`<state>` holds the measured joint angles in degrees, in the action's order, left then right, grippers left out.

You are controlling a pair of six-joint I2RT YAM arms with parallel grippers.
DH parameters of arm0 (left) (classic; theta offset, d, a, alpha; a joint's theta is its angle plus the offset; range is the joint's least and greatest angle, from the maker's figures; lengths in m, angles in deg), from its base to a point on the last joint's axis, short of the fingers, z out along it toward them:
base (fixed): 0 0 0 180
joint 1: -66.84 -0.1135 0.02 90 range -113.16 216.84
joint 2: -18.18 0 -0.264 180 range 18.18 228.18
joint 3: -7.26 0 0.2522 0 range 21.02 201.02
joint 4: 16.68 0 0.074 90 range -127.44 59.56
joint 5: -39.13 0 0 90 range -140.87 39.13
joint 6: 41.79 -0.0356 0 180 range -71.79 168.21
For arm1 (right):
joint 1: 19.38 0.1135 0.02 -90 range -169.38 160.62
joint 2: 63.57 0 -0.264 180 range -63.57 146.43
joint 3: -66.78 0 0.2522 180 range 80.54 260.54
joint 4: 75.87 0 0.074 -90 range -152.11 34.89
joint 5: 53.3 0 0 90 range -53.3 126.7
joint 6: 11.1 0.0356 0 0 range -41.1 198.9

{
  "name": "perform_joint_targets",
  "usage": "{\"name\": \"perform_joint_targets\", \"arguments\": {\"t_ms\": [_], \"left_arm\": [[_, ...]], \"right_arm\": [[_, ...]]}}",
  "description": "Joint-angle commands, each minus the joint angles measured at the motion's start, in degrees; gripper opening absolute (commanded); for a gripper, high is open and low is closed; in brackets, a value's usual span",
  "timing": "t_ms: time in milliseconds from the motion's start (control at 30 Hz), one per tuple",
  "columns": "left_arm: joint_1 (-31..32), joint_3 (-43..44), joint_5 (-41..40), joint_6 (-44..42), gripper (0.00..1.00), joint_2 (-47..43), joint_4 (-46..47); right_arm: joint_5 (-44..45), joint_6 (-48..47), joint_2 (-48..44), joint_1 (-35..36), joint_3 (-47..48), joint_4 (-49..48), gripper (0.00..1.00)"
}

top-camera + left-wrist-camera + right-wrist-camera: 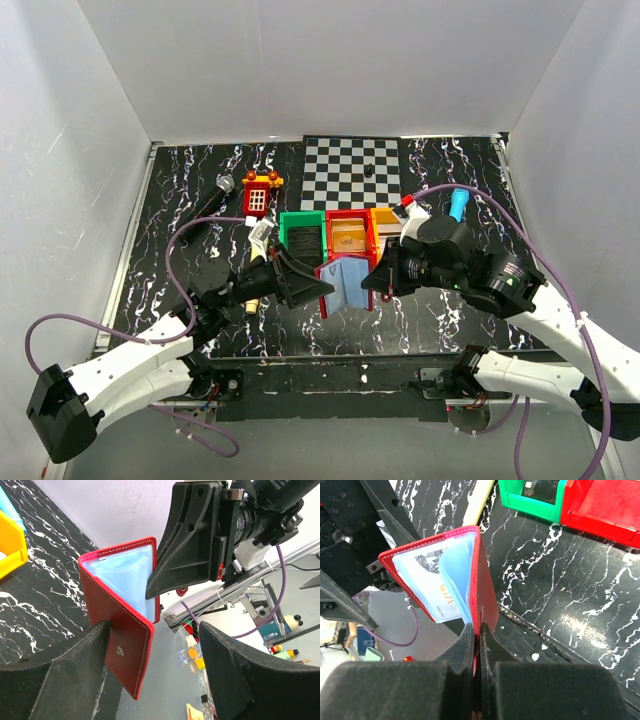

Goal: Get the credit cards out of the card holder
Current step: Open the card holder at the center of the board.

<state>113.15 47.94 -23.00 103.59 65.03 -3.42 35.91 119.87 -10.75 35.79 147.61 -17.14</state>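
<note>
While our right gripper is pinched tight on one cover of the card holder, our left gripper stands wide, its fingers straddling the other cover without clamping it. The holder hangs open in the air between the arms, above the near edge of the table. A pale credit card shows in a bluish sleeve. We judge that the left fingers should take the cover they straddle, not that card's edge.
</note>
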Motion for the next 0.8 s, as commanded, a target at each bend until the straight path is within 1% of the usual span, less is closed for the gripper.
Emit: {"name": "perform_joint_targets", "arguments": {"t_ms": [0, 333, 467, 500, 633, 700, 733, 767], "left_arm": [[0.54, -0.02, -0.28, -3.07, 0.68, -1.59, -4.17], [0.81, 2.70, -2.21, -7.38, 0.47, -0.88, -11.64], [0.81, 3.14, -2.83, -8.35, 0.31, -1.58, -12.52], [0.81, 3.32, -3.09, -8.53, 0.29, -1.76, -13.05], [0.81, 3.93, -3.27, -9.58, 0.12, -2.64, -14.98], [0.81, 4.81, -3.62, -9.93, 0.01, -2.99, -16.56], [0.81, 5.33, -3.88, -10.11, 0.00, -3.08, -17.61], [0.81, 5.86, -4.15, -10.37, 0.00, -3.17, -19.45]], "right_arm": [[-4.12, 1.92, -1.66, -0.60, -0.97, -6.21, 0.01], [-6.94, 2.80, -3.33, -0.77, -3.08, -9.99, 0.01], [-7.11, 2.89, -3.51, -1.04, -3.70, -10.25, 0.01], [-7.11, 2.89, -3.68, -1.04, -3.87, -10.25, 0.01], [-6.94, 2.80, -4.04, -1.30, -4.75, -10.34, 0.01], [-6.50, 2.27, -4.56, -1.39, -5.19, -10.17, 0.01], [-6.06, 1.49, -4.74, -1.48, -5.11, -9.30, 0.02], [-5.27, 0.26, -4.65, -1.48, -3.97, -7.46, 0.20]]}}
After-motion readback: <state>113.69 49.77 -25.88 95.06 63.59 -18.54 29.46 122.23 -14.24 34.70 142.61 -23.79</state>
